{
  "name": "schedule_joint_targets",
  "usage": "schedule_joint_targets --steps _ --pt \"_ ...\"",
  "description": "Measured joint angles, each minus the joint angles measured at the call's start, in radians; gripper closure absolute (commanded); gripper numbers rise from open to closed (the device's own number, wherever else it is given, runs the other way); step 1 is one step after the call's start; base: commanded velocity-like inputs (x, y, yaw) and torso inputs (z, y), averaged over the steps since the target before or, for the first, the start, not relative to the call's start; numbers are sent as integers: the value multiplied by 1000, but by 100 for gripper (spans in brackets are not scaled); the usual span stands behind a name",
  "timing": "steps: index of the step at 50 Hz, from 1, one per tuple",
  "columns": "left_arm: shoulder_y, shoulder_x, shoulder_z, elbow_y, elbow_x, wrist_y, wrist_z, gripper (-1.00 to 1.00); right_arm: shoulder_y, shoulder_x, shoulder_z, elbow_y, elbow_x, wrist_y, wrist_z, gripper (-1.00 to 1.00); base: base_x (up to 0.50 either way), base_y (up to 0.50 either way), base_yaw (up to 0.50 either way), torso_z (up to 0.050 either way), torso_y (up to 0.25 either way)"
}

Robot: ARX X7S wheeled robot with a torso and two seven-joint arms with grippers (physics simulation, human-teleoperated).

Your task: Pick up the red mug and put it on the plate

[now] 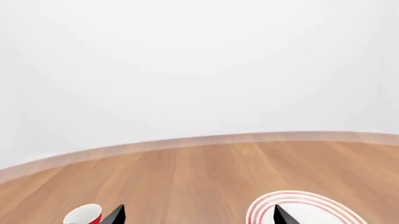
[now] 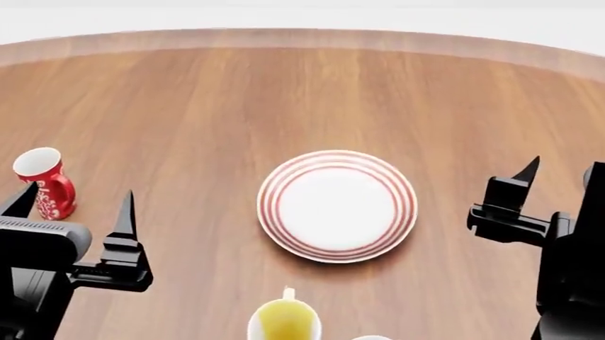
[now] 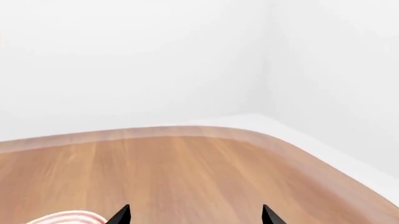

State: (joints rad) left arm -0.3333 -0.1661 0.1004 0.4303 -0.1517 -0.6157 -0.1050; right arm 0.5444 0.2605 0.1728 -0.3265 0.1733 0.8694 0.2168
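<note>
The red mug (image 2: 47,182) with a white floral pattern stands upright at the table's left; its rim also shows in the left wrist view (image 1: 84,214). The plate (image 2: 338,205), white with red rings, lies at the table's middle and shows in the left wrist view (image 1: 311,210) and, as an edge, in the right wrist view (image 3: 65,218). My left gripper (image 2: 74,202) is open and empty, just beside and in front of the red mug, apart from it. My right gripper (image 2: 560,170) is open and empty, to the right of the plate.
A white mug with a yellow inside (image 2: 283,320) stands at the front edge of the head view, in front of the plate. Another white rim (image 2: 370,337) barely shows beside it. The round wooden table (image 2: 283,92) has its far edge near a white wall.
</note>
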Motion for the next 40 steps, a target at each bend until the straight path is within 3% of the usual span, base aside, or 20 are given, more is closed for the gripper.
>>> schedule_joint_targets --steps 35,40 --pt "10 -19 8 -4 -20 9 -21 -100 -9 -1 -12 26 15 -18 3 -100 500 0 0 0 1" --pt "12 -21 7 -11 -23 16 -24 -100 -9 -2 -18 35 15 -21 4 -100 0 0 0 0 0"
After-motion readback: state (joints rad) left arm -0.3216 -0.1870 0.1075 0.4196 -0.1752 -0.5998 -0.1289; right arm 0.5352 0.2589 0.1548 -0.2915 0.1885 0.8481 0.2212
